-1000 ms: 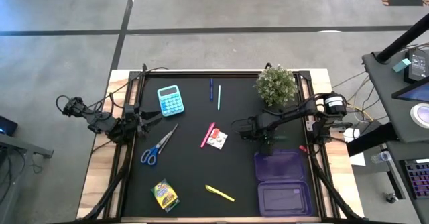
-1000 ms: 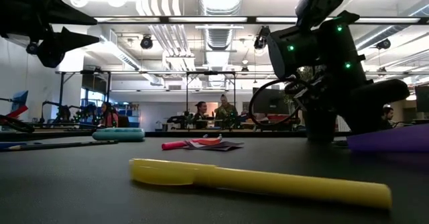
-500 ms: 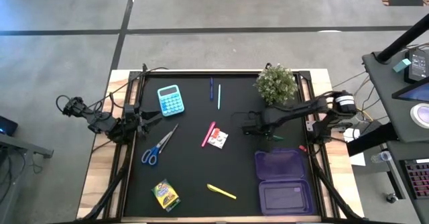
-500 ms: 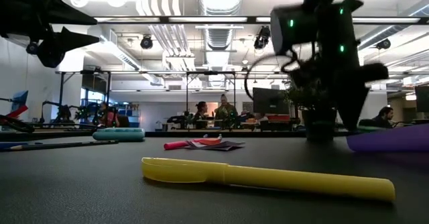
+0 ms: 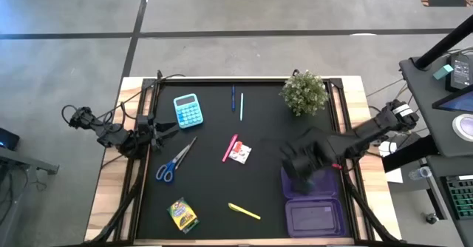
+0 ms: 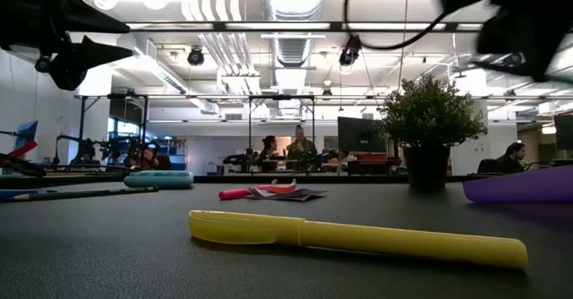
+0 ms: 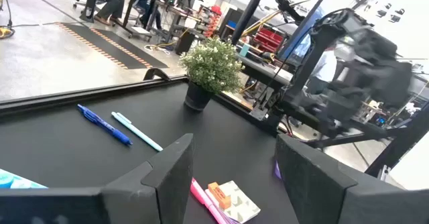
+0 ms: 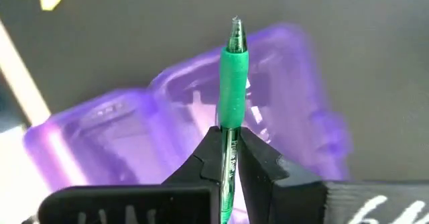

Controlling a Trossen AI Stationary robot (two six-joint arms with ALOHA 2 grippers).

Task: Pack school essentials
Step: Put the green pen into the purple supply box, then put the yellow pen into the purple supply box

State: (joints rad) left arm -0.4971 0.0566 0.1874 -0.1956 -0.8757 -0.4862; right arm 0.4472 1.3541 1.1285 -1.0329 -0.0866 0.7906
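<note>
A black counter (image 5: 259,129) carries a blue calculator (image 5: 187,110), blue pen (image 5: 233,97), light-blue pen (image 5: 241,106) and potted plant (image 5: 304,93) far; scissors (image 5: 174,161), pink marker (image 5: 229,148), packet (image 5: 239,154) mid; crayon box (image 5: 181,215), yellow marker (image 5: 242,212), purple case (image 5: 312,201) near.

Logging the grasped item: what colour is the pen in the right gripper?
Green; the pen shows best in the right wrist view, pinched in the right gripper.

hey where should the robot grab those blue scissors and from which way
Grip the scissors across the closed blades near the pivot, coming straight down with fingers set crosswise. They lie flat and diagonal, handles toward the left gripper, blades toward the table's middle; the narrow blades fit between fingers better than the loops.
</note>
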